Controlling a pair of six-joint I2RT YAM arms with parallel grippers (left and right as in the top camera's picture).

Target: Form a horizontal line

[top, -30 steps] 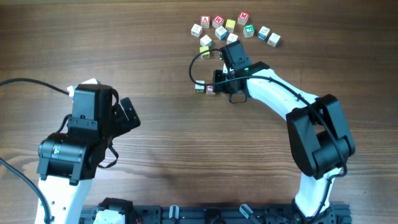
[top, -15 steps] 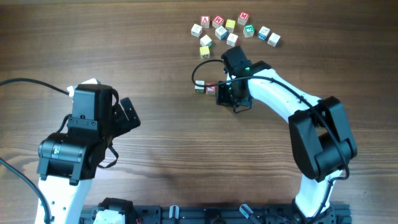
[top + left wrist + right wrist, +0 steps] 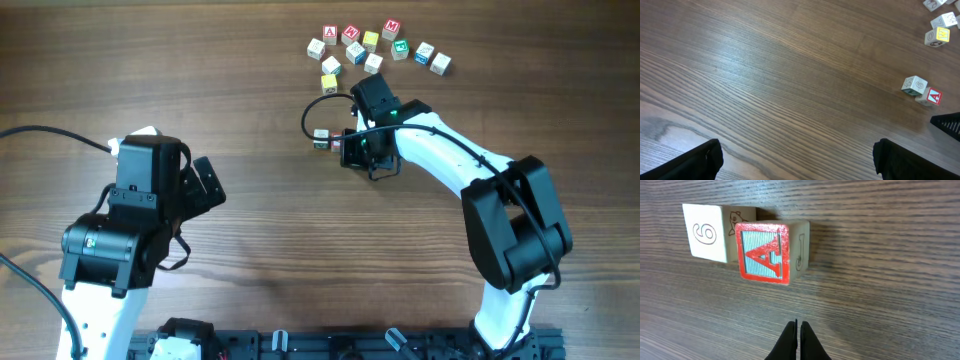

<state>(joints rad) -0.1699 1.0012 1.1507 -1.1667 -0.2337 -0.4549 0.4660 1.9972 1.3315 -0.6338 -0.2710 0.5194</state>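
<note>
- The brown wooden table (image 3: 250, 60) carries everything.
- The black and white left arm (image 3: 120, 230) stands at the left side, well apart from all cubes. Its left gripper (image 3: 797, 150) has the fingers spread wide and holds nothing.
- The white right arm (image 3: 450, 160) reaches toward the short row. Its right gripper (image 3: 796, 337) has the fingertips pressed together, empty, near the red cube but not touching it.
- A loose cluster of small letter cubes (image 3: 375, 45) lies at the far side of the table.
- The white wooden cube with green marks (image 3: 321, 139) and the wooden cube with a red letter A (image 3: 337, 143) touch side by side, below the cluster.
- A yellow-faced wooden cube (image 3: 329, 82) sits at the edge of the cluster, apart from this pair.
</note>
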